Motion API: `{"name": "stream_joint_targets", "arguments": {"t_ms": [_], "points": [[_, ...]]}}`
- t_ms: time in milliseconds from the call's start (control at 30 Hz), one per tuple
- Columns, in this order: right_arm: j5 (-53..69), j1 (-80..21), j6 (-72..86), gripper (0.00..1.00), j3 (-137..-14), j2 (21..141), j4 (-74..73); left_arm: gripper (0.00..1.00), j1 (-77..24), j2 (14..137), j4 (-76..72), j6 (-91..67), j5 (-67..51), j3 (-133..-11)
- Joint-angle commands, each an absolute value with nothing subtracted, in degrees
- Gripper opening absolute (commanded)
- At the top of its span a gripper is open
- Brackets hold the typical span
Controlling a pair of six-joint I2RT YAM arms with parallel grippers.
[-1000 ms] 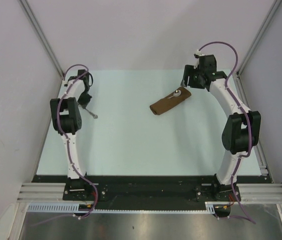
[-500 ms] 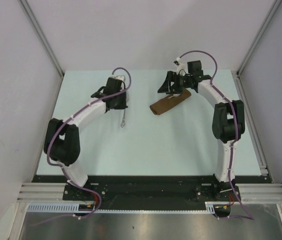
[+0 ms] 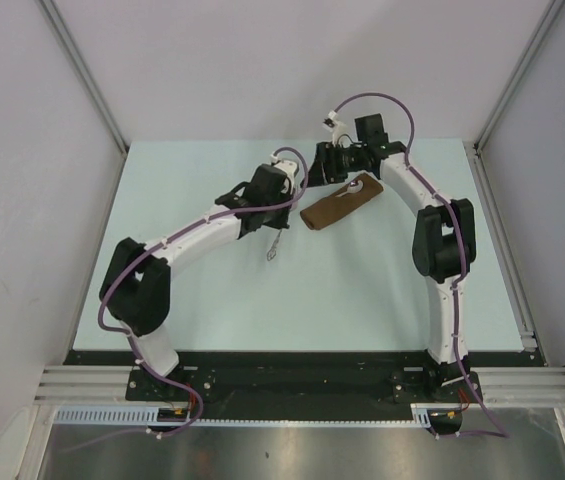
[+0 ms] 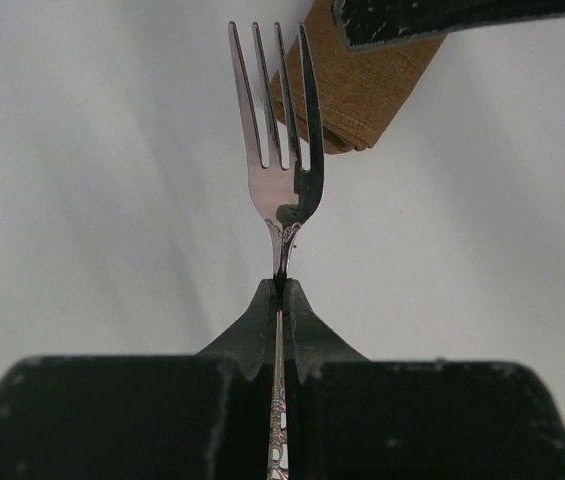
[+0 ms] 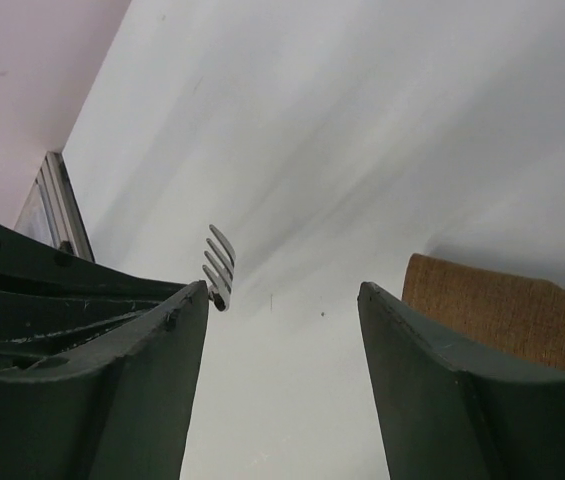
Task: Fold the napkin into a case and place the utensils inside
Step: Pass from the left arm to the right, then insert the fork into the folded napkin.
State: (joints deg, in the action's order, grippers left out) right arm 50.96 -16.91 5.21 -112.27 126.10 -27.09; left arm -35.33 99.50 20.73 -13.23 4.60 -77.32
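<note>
The case (image 3: 337, 206) is a narrow brown folded napkin lying slantwise at the table's back centre, with a silver utensil head (image 3: 354, 185) showing at its upper right end. My left gripper (image 3: 271, 226) is shut on a silver fork (image 3: 274, 247), left of the case's lower end. In the left wrist view the fork (image 4: 280, 140) sticks out of the shut gripper (image 4: 282, 290), tines toward the case (image 4: 367, 95). My right gripper (image 3: 323, 172) is open and empty just behind the case. The right wrist view shows the open gripper (image 5: 282, 290), the fork tines (image 5: 219, 263) and the case (image 5: 507, 312).
The pale table (image 3: 212, 290) is bounded by grey walls and aluminium rails (image 3: 82, 70) at left and right. The arms' bases stand on the black bar (image 3: 292, 375) at the near edge. A right finger (image 4: 442, 18) crosses the top of the left wrist view.
My left arm has swung from the far left to the centre, carrying the fork up to the case. My right gripper has moved left along the back, past the case's upper end.
</note>
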Motion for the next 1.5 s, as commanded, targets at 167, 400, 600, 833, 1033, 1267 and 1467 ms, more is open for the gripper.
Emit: {"name": "stream_joint_targets", "arguments": {"t_ms": [167, 400, 600, 833, 1033, 1267, 1467], "points": [[51.41, -18.63, 1.23, 0.56, -116.10, 126.74, -32.52, 0.00, -38.32, 100.72, 21.71, -10.28, 9.23, -81.83], [53.17, -19.86, 1.67, 0.51, -115.58, 127.88, -31.38, 0.00, -39.11, 101.95, 22.50, -9.41, 9.49, -84.02], [52.39, -16.88, 8.49, 0.00, -110.06, 125.69, -19.72, 0.20, -38.33, 101.87, 23.03, -12.99, 6.25, -86.39], [53.18, -4.23, 14.96, 0.00, -100.28, 121.02, -2.28, 0.45, -26.20, 101.51, -1.58, -38.02, -19.37, -78.77], [49.49, 4.99, 9.59, 0.00, -103.53, 123.84, -5.71, 0.10, -26.10, 113.28, -15.34, -52.98, -26.01, -79.89], [46.06, 10.90, 7.65, 0.00, -112.58, 131.21, -8.60, 0.00, -28.30, 123.13, -17.23, -54.67, -26.80, -86.21], [44.91, 11.43, 3.61, 0.00, -119.97, 136.40, -13.01, 0.00, -28.21, 125.24, -13.71, -52.74, -26.19, -86.57]]}}
